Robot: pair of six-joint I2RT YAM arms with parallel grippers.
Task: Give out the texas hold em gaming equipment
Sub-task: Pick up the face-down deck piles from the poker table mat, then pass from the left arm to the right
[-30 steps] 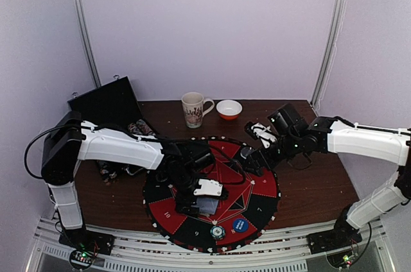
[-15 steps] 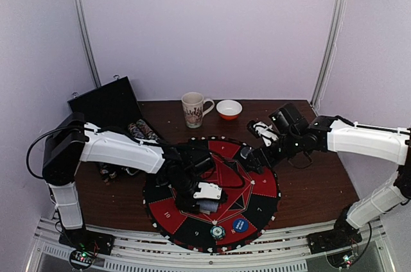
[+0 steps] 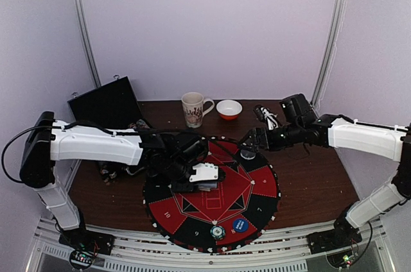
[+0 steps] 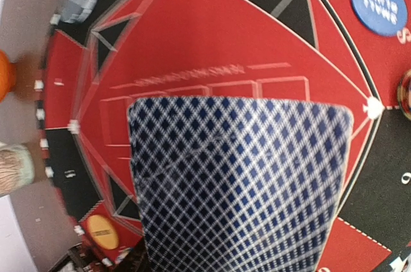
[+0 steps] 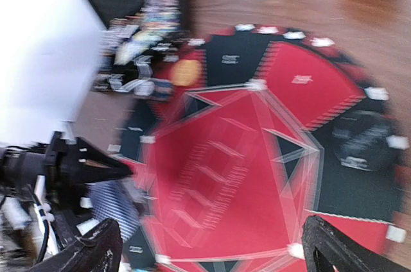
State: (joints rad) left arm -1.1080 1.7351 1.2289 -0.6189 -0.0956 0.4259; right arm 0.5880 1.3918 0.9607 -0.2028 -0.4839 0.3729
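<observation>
shifted farther across mat [image 3: 257, 190]: left claw [image 3: 202, 182], clamped on blue-backed card [image 4: 241, 182], back up, long axis running straight ahead of it; right claw [image 5: 209, 227] spread wide, empty.

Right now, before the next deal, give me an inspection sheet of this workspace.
Surface: wooden table with a round red-and-black felt mat on it.
Job's things: blue-backed card held above the mat; blue disc, striped chip, dark disc and orange disc on the mat.
Clutter: mug, orange bowl, black case.
Grippers: left gripper shut on the card; right gripper open, empty.
Cables: black loop at the left arm's shoulder; black cable at the right wrist.
Surroundings: lilac walls, metal uprights.
</observation>
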